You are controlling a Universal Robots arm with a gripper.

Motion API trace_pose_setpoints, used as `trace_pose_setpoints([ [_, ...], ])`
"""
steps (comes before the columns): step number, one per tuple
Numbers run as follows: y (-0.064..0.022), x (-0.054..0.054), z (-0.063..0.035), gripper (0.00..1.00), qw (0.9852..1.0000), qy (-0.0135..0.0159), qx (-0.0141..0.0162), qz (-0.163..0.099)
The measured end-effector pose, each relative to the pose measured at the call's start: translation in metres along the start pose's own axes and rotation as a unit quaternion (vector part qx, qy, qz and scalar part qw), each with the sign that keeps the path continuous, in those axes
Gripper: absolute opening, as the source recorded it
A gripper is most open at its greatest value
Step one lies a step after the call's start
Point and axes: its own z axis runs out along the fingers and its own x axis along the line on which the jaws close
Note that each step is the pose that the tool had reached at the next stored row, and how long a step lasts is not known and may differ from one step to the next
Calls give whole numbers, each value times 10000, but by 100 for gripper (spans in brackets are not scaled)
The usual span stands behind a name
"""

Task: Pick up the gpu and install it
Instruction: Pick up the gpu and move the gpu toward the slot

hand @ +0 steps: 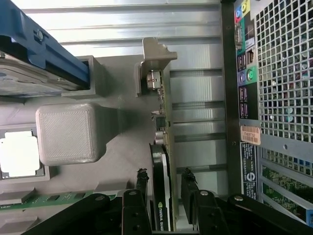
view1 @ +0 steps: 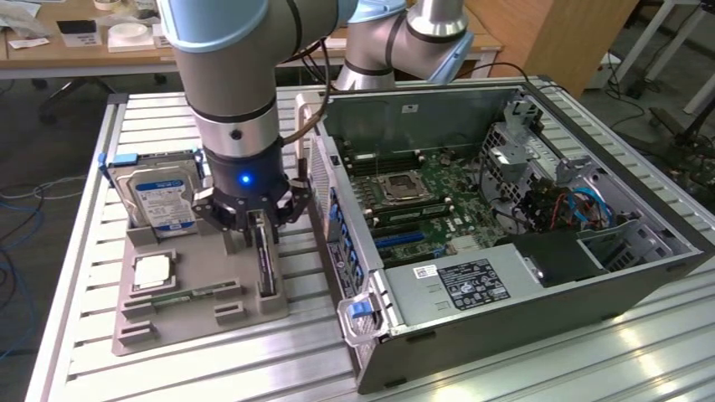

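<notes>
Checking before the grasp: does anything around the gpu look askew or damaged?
Nothing stands out. The gpu stands on edge, straight in its slot in the tray, between the open jaws of the gripper.

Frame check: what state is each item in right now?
gripper: open, straddling the gpu
gpu: on edge in its tray slot, not lifted
hard drive: upright in the tray
CPU: flat in a tray recess
case: lying down, open side up
</notes>
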Motion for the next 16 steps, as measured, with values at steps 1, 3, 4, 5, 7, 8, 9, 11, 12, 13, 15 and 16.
trace_pose_setpoints([
  [1,-1,2,13,42,10000,0,0,0],
  [3,-2,8,41,42,10000,1,1,1],
  [4,-3,10,53,42,10000,1,1,1],
  [5,-4,12,63,42,10000,1,1,0],
  [7,-5,13,81,42,10000,1,1,0],
  [8,-5,15,94,42,10000,1,1,0],
  [9,-6,15,108,42,10000,1,1,0],
  [11,-6,16,127,42,10000,1,2,0],
  [12,-6,16,132,42,10000,1,3,0],
  [13,-7,16,135,42,10000,1,6,-2],
  [15,-7,16,139,42,10000,2,15,-34],
  [16,-7,17,141,42,10000,3,17,-51],
])
